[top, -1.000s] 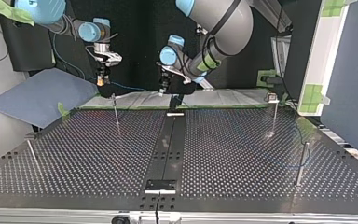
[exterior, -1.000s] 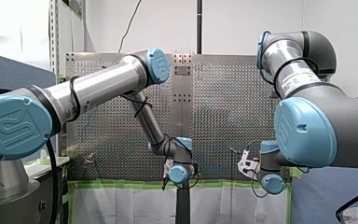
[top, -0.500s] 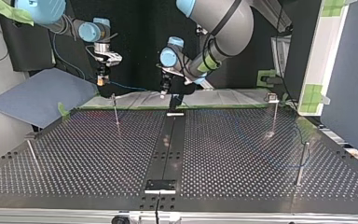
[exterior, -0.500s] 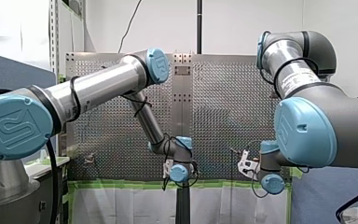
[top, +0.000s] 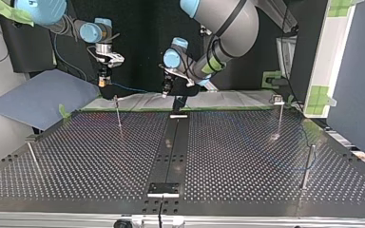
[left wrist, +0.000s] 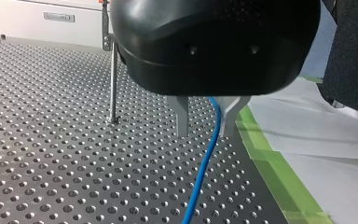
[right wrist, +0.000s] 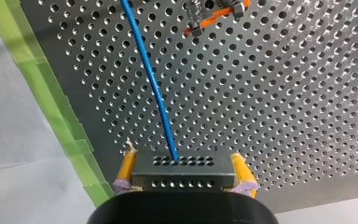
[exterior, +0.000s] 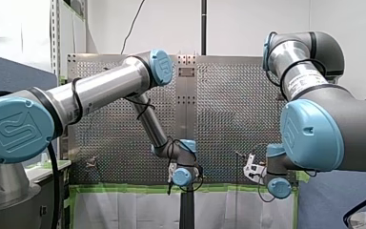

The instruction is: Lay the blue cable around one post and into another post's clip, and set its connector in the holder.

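In the right wrist view my right gripper [right wrist: 182, 161] has its yellow pads shut on a dark grey connector block [right wrist: 184, 176]. The blue cable [right wrist: 149, 79] runs out of that block over the perforated table. The left wrist view has the cable [left wrist: 199, 179] passing between my left gripper's [left wrist: 204, 134] two metal fingers, which stand apart, and nearer to one of them. In the top view my right gripper [top: 103, 81] hangs at the far left and my left gripper [top: 165, 91] near the far middle. The cable [top: 130, 89] stretches between them.
Thin posts stand on the table: one [top: 118, 111] under my right gripper, one [top: 279, 116] at the far right, others at the near right [top: 309, 166] and near left [top: 32, 154]. An orange clip [right wrist: 214, 16] tops a post ahead of my right gripper. Green tape [left wrist: 270, 172] lines the table's edge.
My left gripper has not visibly moved in the top view. The right arm and the connector have stayed where they were.
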You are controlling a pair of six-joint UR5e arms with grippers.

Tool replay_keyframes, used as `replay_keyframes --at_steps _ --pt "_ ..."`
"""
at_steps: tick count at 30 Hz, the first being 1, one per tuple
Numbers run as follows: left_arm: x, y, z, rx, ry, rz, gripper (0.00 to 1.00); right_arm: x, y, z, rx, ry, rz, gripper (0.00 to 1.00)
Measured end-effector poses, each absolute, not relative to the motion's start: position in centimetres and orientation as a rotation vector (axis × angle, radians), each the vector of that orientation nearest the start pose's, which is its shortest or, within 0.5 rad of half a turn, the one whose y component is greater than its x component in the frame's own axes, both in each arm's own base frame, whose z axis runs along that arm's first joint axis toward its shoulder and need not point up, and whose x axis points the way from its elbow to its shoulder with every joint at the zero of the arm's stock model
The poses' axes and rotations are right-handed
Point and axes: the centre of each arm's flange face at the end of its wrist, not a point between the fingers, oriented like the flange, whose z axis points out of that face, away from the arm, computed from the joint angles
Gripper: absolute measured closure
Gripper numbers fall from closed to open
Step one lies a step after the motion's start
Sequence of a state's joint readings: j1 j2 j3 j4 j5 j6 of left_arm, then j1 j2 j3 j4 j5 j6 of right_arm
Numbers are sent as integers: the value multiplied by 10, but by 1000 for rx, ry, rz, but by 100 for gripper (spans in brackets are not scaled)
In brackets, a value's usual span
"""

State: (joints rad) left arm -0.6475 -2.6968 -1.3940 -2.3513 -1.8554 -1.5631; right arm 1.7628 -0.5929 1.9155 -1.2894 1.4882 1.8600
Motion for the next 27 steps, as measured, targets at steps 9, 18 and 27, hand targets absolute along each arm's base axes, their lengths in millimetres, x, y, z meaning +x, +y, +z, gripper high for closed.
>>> replay_keyframes --at_steps 9,18,27 --pt "489 -498 -88 357 1697 -219 53 243 -507 -83 1316 -1338 1587 100" --pt "489 -498 -88 356 1698 -223 75 243 -507 -83 1318 -1338 1586 100" --pt "488 -499 -88 357 1698 -223 92 243 -507 -83 1319 -1337 1586 100"
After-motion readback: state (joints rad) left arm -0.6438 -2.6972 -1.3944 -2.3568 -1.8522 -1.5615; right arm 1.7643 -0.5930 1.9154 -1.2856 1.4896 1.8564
